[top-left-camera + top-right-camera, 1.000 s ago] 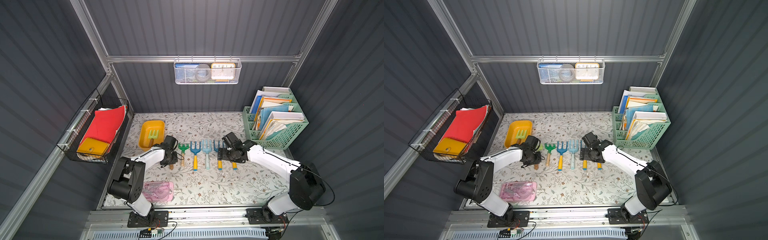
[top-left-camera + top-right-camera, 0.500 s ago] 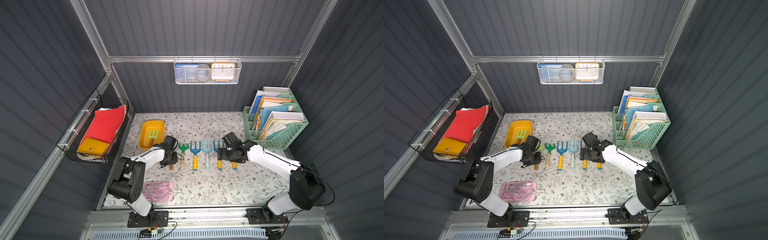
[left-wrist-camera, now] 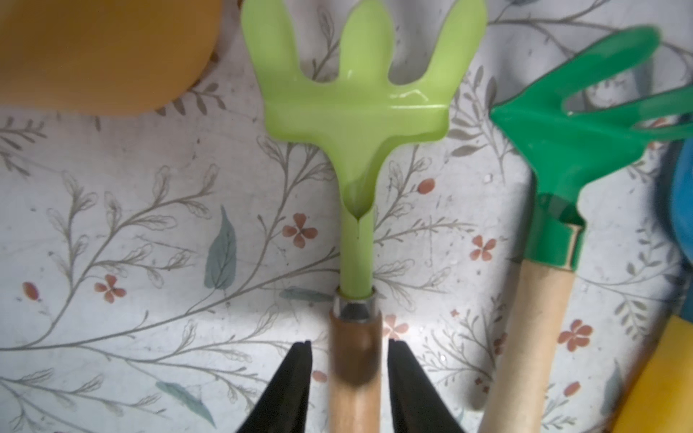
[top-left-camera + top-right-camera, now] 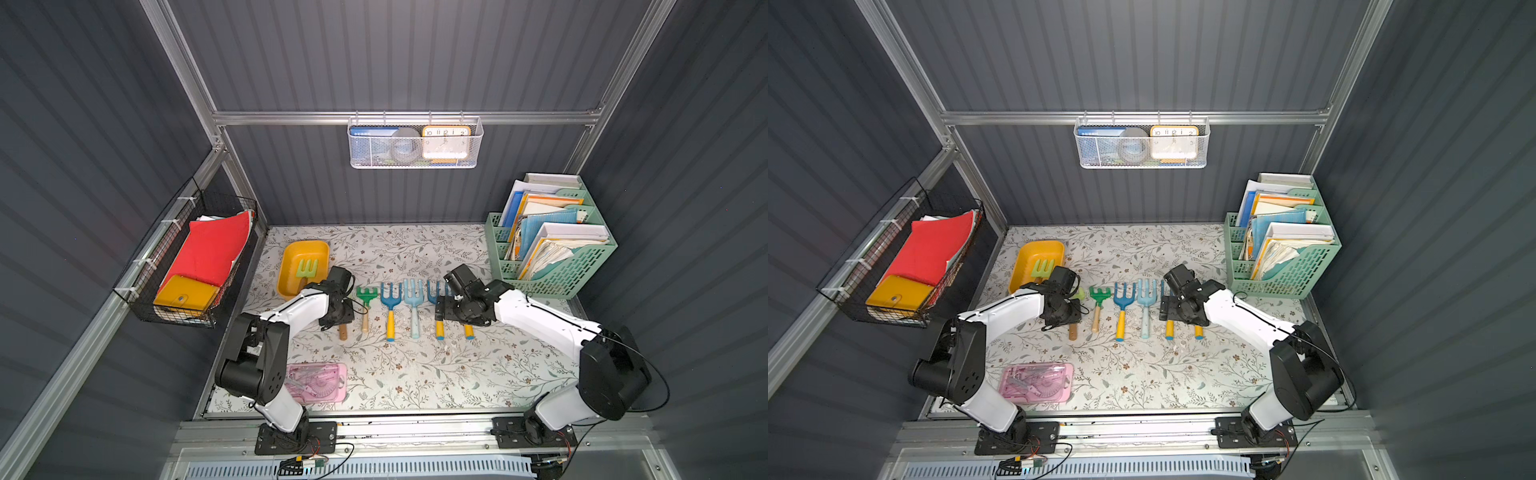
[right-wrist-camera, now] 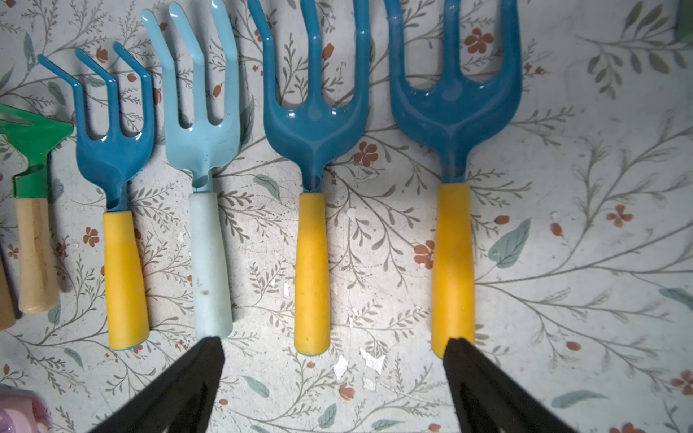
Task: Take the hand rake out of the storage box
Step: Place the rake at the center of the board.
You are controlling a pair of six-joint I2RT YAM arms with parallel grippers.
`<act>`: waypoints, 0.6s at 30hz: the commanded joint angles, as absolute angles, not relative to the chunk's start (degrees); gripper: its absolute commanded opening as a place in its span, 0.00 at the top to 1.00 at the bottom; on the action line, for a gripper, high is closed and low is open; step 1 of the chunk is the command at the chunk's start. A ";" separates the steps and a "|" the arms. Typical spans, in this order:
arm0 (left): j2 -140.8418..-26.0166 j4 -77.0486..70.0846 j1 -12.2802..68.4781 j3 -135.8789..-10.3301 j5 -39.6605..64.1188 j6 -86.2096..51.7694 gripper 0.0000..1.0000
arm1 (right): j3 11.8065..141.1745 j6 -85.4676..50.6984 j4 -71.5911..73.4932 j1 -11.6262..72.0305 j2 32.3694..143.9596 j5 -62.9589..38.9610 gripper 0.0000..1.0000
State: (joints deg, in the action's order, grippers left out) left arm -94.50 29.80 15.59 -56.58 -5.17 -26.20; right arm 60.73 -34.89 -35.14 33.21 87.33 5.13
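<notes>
Working low over the floral table (image 4: 415, 374), I had my left arm beside the storage box (image 4: 297, 253), which sat at the far left of the table. One pale-green rake head (image 4: 306, 268) lay inside it. The hand rake (image 3: 354, 101) under my left gripper (image 3: 349, 343) lay flat on the table, outside the box. It was just beside the dark-green rake (image 3: 570, 123), at the end of the row of blue rakes (image 5: 315, 123).

Left gripper was narrowly open. Its fingers (image 3: 296, 375) straddled the wooden handle (image 3: 354, 360), a sliver of table showing each side, gripping nothing. Right gripper (image 5: 334, 340) was spread wide above the blue rakes' handles, empty.

I judged the step to be letting go. To do it well:
- widen more before rising, so neither pad drags the handle
- lift straight up
- keep off the dark-green neighbour and the box corner close by
</notes>
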 commanded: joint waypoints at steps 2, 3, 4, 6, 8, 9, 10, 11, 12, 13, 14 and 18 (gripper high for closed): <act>-96.39 31.88 15.14 -57.69 -4.47 -23.91 0.63 | 59.99 -34.98 -35.46 33.50 86.13 5.28 0.04; -96.58 31.67 15.11 -57.78 -4.02 -23.55 0.63 | 59.94 -34.99 -35.42 33.56 86.13 5.28 0.04; -96.97 31.59 15.03 -57.96 -3.88 -23.36 0.63 | 59.92 -35.00 -35.41 33.51 86.22 5.19 0.04; -97.89 31.89 14.94 -58.40 -4.28 -23.29 0.66 | 60.03 -34.98 -35.33 33.56 86.40 4.94 0.04; -98.63 31.84 14.74 -58.53 -4.22 -23.16 0.69 | 60.03 -34.96 -35.37 33.57 86.40 5.00 0.04; -98.77 31.78 14.72 -58.59 -4.22 -23.17 0.70 | 60.03 -34.98 -35.31 33.56 86.30 5.12 0.04; -98.94 31.58 14.58 -58.57 -4.15 -23.05 0.73 | 60.03 -34.95 -35.28 33.50 86.30 5.18 0.04; -98.96 31.45 14.57 -58.62 -3.98 -22.79 0.76 | 60.03 -34.94 -35.32 33.50 86.26 5.19 0.04; -98.92 31.25 14.50 -58.61 -3.75 -22.53 0.78 | 59.94 -35.02 -35.26 33.52 86.39 5.19 0.04; -98.86 31.07 14.50 -58.70 -3.64 -22.18 0.79 | 59.94 -35.00 -35.22 33.55 86.47 5.11 0.04; -98.72 31.03 14.36 -58.84 -3.54 -21.87 0.80 | 59.94 -34.98 -35.12 33.56 86.56 5.01 0.04; -99.02 31.14 13.48 -60.22 -1.56 -19.12 0.82 | 59.90 -34.89 -35.08 33.55 86.76 4.94 0.04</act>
State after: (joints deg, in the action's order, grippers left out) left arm -98.24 30.11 14.31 -58.11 -3.22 -22.09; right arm 60.73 -34.89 -35.05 33.21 87.33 5.06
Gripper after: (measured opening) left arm 0.263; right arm 0.964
